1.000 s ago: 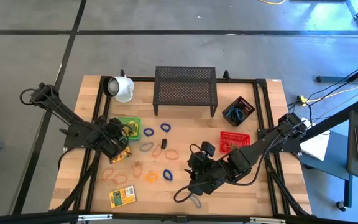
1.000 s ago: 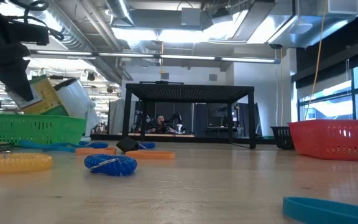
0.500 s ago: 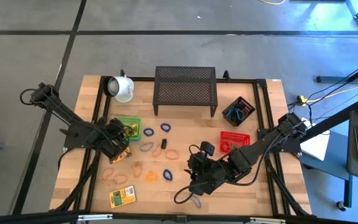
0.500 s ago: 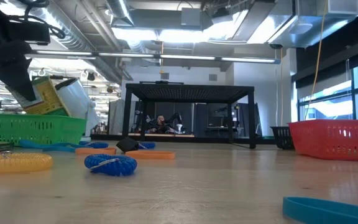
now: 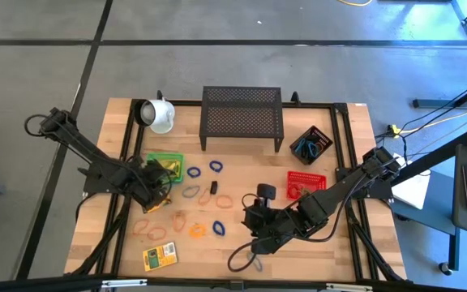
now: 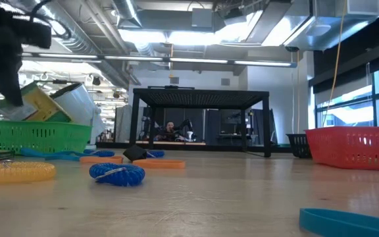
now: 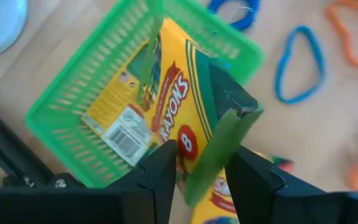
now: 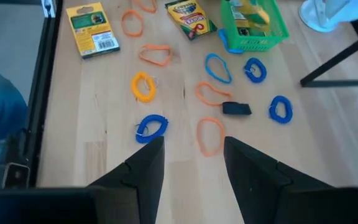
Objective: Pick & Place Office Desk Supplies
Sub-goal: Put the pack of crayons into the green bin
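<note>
Just ahead of our left gripper's (image 7: 197, 163) parted fingers, the yellow-and-green cardboard crayon box (image 7: 166, 115) lay tilted across the green plastic mesh basket (image 7: 67, 134), one end over its rim. We judged it could tip out if those fingers caught it. Our right gripper (image 8: 188, 158) hovered open, holding nothing.

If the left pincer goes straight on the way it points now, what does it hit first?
Most likely the crayon box leaning in the green basket: it fills the gap between the left pincer tips. Depth is unclear.
</note>
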Motion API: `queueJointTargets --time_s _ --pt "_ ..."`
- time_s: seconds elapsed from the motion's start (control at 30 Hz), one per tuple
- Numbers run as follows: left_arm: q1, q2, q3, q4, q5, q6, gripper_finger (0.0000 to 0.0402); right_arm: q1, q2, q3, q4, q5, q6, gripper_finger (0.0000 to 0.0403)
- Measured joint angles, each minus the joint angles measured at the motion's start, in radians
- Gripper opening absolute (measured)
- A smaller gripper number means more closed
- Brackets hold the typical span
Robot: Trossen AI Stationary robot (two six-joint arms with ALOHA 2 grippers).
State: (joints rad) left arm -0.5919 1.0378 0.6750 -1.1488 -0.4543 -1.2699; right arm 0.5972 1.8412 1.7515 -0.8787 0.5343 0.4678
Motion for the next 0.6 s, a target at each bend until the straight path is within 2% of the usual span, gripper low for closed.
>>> queueJointTargets --time_s 0.27,0.4,0.6 --pt "0.0 0.0 0.14 0.008 0.001 0.038 0.0127 0.0 0.0 0.0 0.008 0.0 -0.086 0.0168" --pt "-0.003 0.0 0.164 0.065 -0.014 0.047 0.0127 0.0 0.0 0.0 0.011 0.005 -0.087 0.0168" --pt "-0.003 0.005 0.123 0.237 -0.032 0.122 0.0127 0.0 0.01 0.001 0.039 0.149 -0.086 0.0168"
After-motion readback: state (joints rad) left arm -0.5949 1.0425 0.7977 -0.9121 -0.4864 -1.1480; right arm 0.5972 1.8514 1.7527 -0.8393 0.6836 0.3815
